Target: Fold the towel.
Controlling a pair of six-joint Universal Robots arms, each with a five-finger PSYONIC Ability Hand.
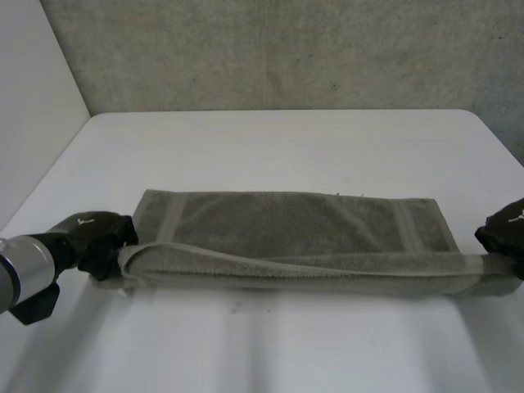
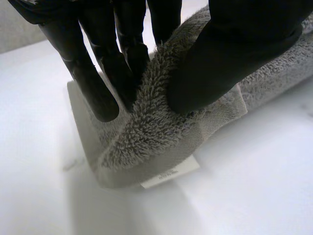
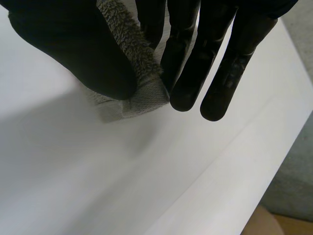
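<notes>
I have one towel [image 1: 286, 237], lying long across the lower middle of the head view on the white table [image 1: 286, 139], its near edge held at both ends. My left hand [image 1: 102, 241], lower left, pinches one corner between thumb and fingers. My right hand [image 1: 503, 233], far right, pinches the other likewise. If either pinch slips, I expect that edge to sag and the fold to skew. Two hands, one towel.

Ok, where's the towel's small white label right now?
In the left wrist view, the small white label sticks out from under the grey terry towel's corner, the one the left hand pinches.
</notes>
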